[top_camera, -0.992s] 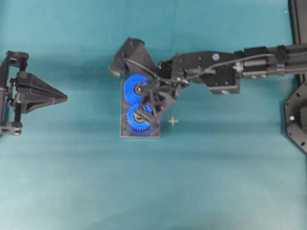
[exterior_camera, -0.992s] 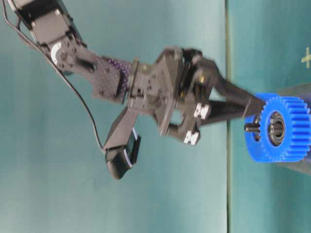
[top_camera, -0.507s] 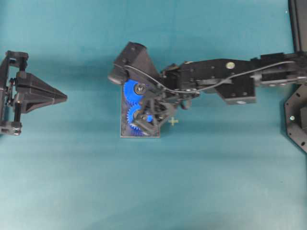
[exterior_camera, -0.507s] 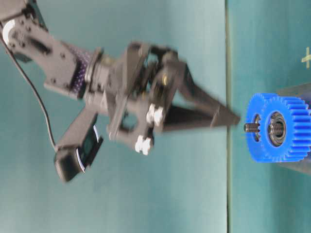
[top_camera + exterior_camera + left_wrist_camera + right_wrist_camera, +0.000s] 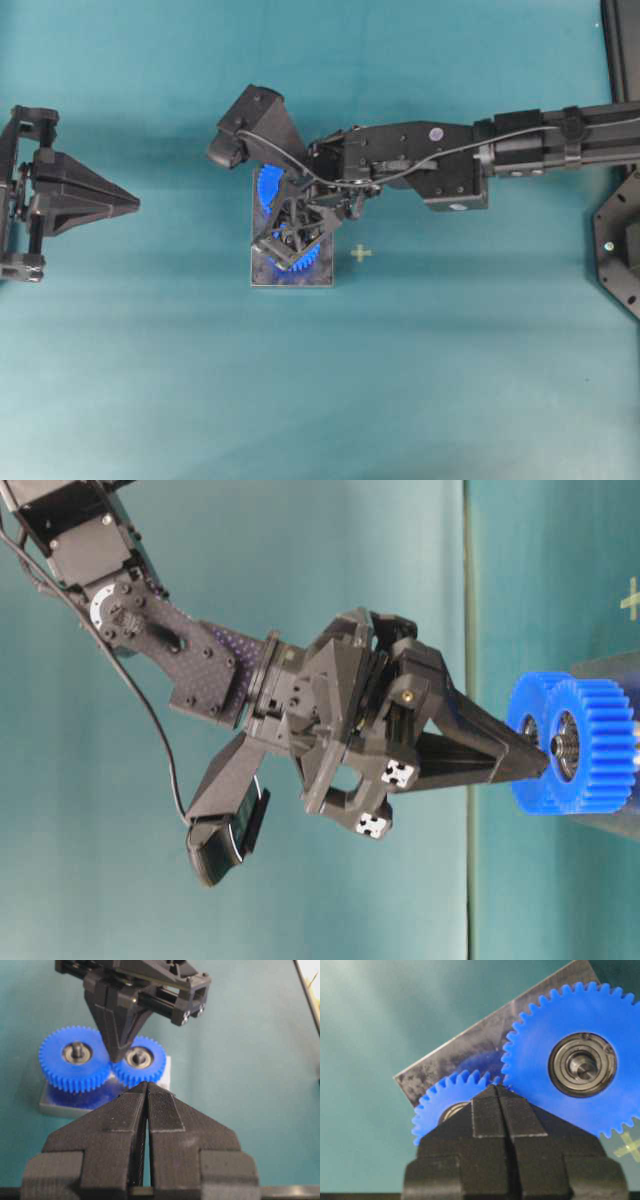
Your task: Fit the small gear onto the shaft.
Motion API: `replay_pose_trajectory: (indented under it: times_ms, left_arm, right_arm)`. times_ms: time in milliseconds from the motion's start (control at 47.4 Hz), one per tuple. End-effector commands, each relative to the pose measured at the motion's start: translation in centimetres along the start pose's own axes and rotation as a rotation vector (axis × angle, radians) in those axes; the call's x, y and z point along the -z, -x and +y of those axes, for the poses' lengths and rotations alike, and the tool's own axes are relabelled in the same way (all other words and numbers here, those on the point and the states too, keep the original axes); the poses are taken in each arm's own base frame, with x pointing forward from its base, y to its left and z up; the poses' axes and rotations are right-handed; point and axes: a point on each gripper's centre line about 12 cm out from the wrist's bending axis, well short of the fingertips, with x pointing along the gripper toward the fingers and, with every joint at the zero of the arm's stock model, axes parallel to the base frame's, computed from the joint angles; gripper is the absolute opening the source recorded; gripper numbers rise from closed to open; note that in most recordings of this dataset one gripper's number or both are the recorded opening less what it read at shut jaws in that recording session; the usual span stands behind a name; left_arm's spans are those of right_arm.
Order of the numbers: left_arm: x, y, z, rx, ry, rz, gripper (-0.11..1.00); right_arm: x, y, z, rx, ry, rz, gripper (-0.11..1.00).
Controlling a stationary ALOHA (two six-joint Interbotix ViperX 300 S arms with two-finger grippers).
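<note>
The small gear point(image 5: 145, 1072) lies flat on the dark grey plate point(image 5: 50, 1107), its teeth meshed with the larger gear beside it. Its bearing hub point(image 5: 139, 1057) surrounds the shaft, whose end I can make out. My right gripper point(image 5: 117, 1057) is shut with nothing between its fingers. It points down, tip resting on the small gear point(image 5: 437, 1102) close to where the two gears mesh. The overhead view shows the right gripper point(image 5: 285, 240) over the small gear point(image 5: 303, 262); the table-level view has its tip point(image 5: 540, 765) against the gear's face point(image 5: 600, 745). My left gripper point(image 5: 135, 205) is shut and empty, far left of the plate point(image 5: 262, 278).
The larger blue gear point(image 5: 266, 185) sits on its own shaft at the plate's far end point(image 5: 535, 1035). A yellow cross mark point(image 5: 361, 253) is on the teal table just right of the plate. Black frame parts point(image 5: 620, 250) stand at the right edge.
Half a second ago the right gripper's tip stood lifted clear of the gears. It has come back down onto the small gear, still shut. The left arm has not moved.
</note>
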Motion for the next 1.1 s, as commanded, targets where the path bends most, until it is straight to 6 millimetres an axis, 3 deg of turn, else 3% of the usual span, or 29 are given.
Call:
replay_pose_trajectory:
  times_ms: [0, 127, 338, 422, 570, 845, 1077]
  left_arm:
    - [-0.7, 0.0, -0.1, 0.003, 0.0, -0.021, 0.0]
    - [-0.7, 0.0, -0.1, 0.003, -0.002, -0.023, 0.0]
    - [-0.6, 0.0, -0.1, 0.003, -0.002, -0.021, 0.0]
    - [-0.5, 0.0, -0.1, 0.002, -0.002, -0.017, 0.0]
    - [-0.5, 0.0, -0.1, 0.003, -0.002, -0.018, 0.0]
    - [-0.7, 0.0, -0.1, 0.003, 0.0, -0.023, 0.0]
    - [-0.7, 0.0, -0.1, 0.004, 0.0, -0.024, 0.0]
  right_arm:
    - [0.5, 1.1, -0.2, -0.001, 0.0, 0.0, -0.02]
    - [2.0, 1.8, 0.2, -0.013, -0.001, 0.017, -0.02]
    - [5.2, 3.5, 2.7, -0.064, -0.001, 0.042, -0.02]
    - [4.9, 4.6, 3.2, -0.086, -0.011, 0.009, -0.02]
    - [2.6, 5.6, 2.7, -0.089, -0.008, -0.073, -0.02]
    - [-0.5, 3.5, 1.1, -0.057, -0.012, -0.107, -0.02]
    - [-0.5, 1.3, 0.3, -0.021, 0.003, -0.064, -0.02]
